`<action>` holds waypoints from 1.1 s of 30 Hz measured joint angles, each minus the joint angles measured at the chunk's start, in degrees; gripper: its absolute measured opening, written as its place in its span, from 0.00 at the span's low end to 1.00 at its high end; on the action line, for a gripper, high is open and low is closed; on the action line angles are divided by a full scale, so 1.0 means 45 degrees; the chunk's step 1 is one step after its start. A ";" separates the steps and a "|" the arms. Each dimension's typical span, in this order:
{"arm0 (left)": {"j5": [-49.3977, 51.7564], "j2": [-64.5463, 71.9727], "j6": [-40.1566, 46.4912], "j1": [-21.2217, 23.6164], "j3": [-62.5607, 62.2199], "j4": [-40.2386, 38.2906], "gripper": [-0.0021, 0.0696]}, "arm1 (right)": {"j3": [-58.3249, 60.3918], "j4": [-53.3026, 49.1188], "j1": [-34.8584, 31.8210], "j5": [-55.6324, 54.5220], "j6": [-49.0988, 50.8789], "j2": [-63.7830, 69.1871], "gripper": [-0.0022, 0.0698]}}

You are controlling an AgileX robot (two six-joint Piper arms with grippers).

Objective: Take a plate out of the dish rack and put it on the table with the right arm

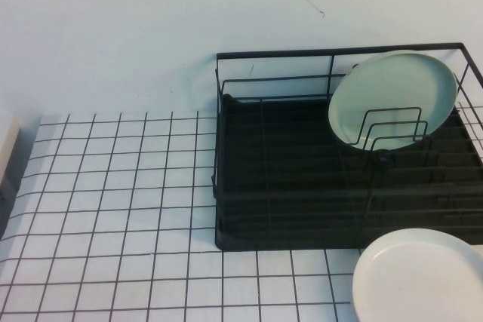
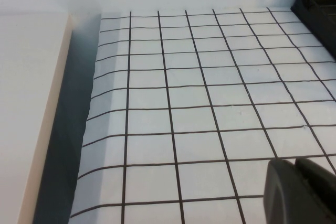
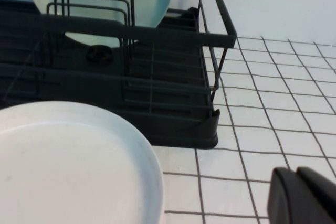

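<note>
The plate [image 1: 423, 277], off-white, lies flat on the table [image 1: 113, 209] just in front of the dish rack [image 1: 287, 186]; it looks stiff, smooth, breakable, best pinched at its low rim. The rack holds one greener mint plate [image 1: 392, 96] upright between wire dividers. The left gripper [image 2: 302, 192] and the right gripper [image 3: 304, 195] hover over the table, both pressed together.

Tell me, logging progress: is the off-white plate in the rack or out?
Out: plate lies flat on the table, before the dish rack.
</note>
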 joint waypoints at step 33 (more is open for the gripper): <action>0.0000 0.0000 -0.0034 0.0000 0.0000 0.0000 0.02 | -0.0013 -0.1717 -0.0388 0.0547 0.0406 0.0000 0.03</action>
